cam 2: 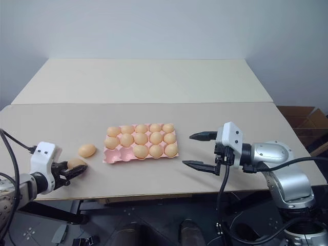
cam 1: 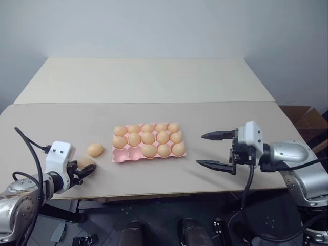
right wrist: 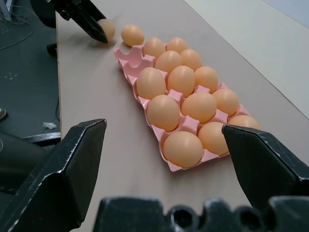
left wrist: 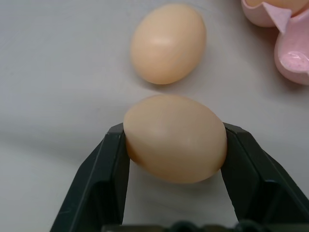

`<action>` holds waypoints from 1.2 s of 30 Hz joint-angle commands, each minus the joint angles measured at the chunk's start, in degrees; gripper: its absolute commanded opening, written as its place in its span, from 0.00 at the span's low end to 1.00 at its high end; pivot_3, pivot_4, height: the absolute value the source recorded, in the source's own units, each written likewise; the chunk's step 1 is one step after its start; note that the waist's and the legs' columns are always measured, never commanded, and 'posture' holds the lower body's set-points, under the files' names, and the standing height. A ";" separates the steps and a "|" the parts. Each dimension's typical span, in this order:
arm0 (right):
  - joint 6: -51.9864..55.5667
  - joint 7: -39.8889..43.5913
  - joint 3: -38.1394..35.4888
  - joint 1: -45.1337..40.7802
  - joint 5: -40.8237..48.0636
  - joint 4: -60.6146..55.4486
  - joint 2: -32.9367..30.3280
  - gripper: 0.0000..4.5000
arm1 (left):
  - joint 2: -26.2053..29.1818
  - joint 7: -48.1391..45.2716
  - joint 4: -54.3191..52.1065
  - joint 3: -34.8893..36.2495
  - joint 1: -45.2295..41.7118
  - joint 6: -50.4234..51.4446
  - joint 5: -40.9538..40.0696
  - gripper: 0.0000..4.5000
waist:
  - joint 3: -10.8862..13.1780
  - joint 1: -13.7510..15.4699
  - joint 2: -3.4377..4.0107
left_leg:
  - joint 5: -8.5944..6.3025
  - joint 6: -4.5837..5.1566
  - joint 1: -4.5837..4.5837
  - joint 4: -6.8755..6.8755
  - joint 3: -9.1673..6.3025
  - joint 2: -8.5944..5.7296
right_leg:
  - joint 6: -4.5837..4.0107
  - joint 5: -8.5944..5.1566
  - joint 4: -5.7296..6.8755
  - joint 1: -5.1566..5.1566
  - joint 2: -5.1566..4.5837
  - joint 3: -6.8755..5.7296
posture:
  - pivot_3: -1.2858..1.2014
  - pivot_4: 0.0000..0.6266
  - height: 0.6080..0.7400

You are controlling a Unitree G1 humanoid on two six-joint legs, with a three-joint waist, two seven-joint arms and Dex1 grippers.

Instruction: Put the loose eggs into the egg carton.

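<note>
Carton (cam 1: 119, 156) nearly full, thirteen eggs seated, two near-left cups empty; left gripper (left wrist: 175, 145) clamped on one loose egg (left wrist: 175, 137) at table's near-left edge, second egg (cam 1: 95, 149) beside carton, right gripper (cam 1: 216, 149) spread, empty.

Bare table (cam 1: 154, 82) beyond egg carton (cam 1: 119, 157); one loose egg (cam 1: 95, 149) beside it.

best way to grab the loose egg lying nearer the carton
Grip the second loose egg across its narrow middle, fingers on its two long flanks, coming from above on the table's open left side. It lies on its side, clear of the egg carton, so its rounded ends would likely slip.
</note>
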 commanded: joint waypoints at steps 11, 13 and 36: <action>-0.89 -2.93 -1.03 0.27 0.88 -3.24 0.44 1.00 | 2.27 -9.31 -12.47 1.43 -3.45 -8.07 -5.07 0.54 | 0.01 1.01 0.02 | 0.04 -0.06 0.04 0.02 0.02 -0.06 | -0.18 -0.14 -0.02 0.07 -0.06 -0.01 | 0.52 0.24 1.00; -0.92 -3.38 -0.83 -0.11 0.69 -3.29 0.75 1.00 | 1.60 -8.82 -11.02 -4.42 -6.97 -8.75 -3.50 0.54 | 0.01 0.97 0.01 | 0.05 -0.06 0.06 0.02 0.02 -0.08 | -0.14 -0.12 -0.02 0.12 -0.04 0.00 | 0.52 0.24 1.00; -1.52 -6.77 -0.06 -0.08 0.73 -4.01 2.04 1.00 | 0.82 -15.84 -4.74 0.47 -10.42 -16.69 -3.80 0.99 | 0.01 -0.11 0.02 | 0.00 0.02 -0.06 0.02 -0.03 -0.02 | 0.21 0.10 -0.05 0.02 0.05 0.00 | 0.52 0.24 1.00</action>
